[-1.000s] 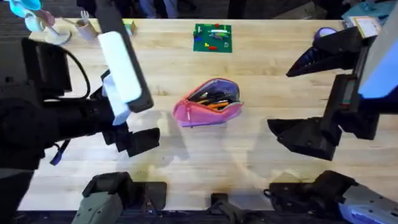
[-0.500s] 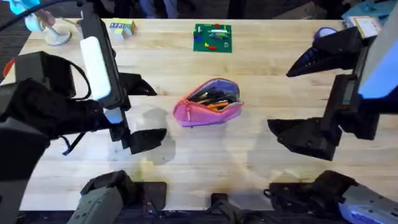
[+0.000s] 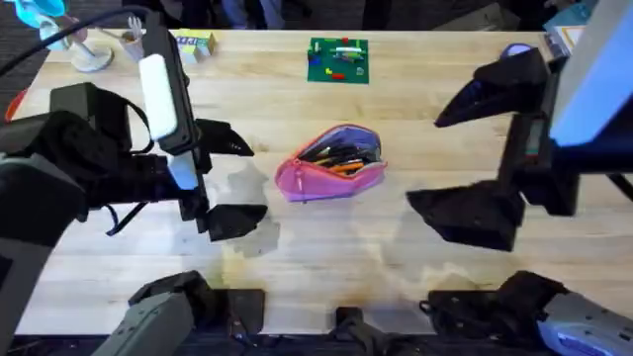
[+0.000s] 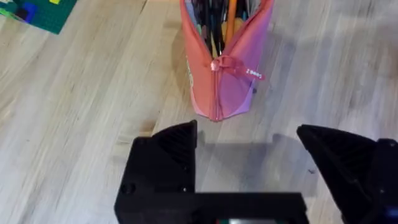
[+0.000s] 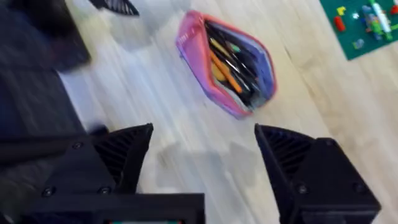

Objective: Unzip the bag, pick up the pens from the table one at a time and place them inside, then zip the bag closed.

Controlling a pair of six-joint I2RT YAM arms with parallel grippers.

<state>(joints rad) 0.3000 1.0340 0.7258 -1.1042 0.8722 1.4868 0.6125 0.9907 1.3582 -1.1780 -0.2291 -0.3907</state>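
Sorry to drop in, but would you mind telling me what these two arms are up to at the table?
Neither arm is holding anything. The pink bag lies unzipped mid-table with pens already inside. The left gripper and the right gripper flank it, both open and apart from it. In the left wrist view the zipper pull sits at the bag's near end, so closing the zip likely remains.
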